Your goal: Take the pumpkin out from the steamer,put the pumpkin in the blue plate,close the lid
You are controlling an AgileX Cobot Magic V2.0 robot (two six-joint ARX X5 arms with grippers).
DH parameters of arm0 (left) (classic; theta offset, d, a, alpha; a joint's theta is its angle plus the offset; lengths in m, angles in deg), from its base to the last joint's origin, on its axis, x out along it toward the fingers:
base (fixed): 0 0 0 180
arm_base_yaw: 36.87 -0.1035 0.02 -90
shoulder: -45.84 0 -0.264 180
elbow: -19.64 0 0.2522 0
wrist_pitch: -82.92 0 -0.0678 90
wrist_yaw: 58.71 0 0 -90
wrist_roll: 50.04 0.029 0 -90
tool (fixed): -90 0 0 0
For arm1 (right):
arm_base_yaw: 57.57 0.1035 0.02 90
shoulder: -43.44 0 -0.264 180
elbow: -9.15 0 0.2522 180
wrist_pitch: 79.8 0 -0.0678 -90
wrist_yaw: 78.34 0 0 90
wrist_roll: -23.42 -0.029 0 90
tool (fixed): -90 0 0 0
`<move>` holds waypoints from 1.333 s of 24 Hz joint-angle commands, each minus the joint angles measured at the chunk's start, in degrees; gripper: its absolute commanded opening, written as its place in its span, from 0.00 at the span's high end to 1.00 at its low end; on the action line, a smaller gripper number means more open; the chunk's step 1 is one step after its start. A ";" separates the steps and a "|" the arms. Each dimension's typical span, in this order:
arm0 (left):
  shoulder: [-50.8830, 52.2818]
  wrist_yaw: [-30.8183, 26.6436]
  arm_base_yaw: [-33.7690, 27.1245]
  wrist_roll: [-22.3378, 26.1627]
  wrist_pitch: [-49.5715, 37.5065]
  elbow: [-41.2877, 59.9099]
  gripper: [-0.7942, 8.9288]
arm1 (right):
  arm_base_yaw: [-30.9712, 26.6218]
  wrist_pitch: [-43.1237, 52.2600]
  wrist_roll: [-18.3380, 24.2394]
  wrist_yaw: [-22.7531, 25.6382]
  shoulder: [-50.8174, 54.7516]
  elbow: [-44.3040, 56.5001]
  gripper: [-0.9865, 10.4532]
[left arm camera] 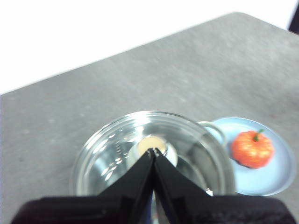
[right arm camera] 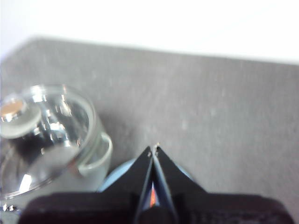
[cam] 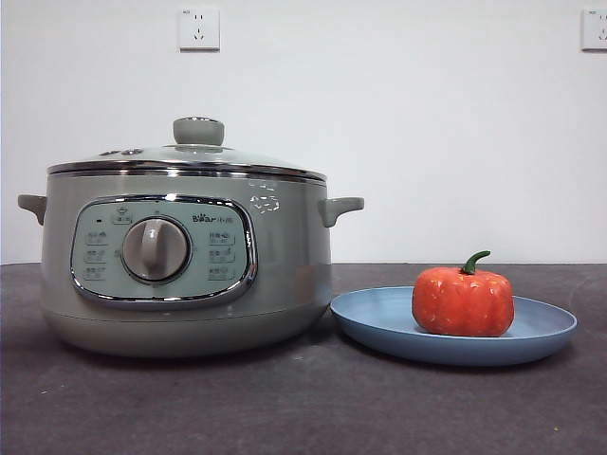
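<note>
The sage-green steamer (cam: 185,275) stands at the left with the glass lid (cam: 190,159) seated on its rim, pale green knob (cam: 198,131) on top. The orange-red pumpkin (cam: 463,300) with its green stem sits upright in the blue plate (cam: 379,318) at the right of the steamer. Neither arm shows in the front view. My left gripper (left arm camera: 153,151) is shut and empty, high above the lid (left arm camera: 117,149), with the pumpkin (left arm camera: 252,148) and plate (left arm camera: 280,177) off to one side. My right gripper (right arm camera: 154,149) is shut and empty, high above the plate (right arm camera: 119,173); the lid (right arm camera: 46,126) shows beside it.
The dark grey table (cam: 303,408) runs to a white wall with two sockets (cam: 199,28). The steamer's side handle (cam: 340,209) reaches over the plate's near rim.
</note>
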 commanded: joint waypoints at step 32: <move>20.70 -3.80 -0.44 -3.08 -5.92 25.18 0.92 | 0.68 2.08 -1.25 3.39 12.22 18.32 0.91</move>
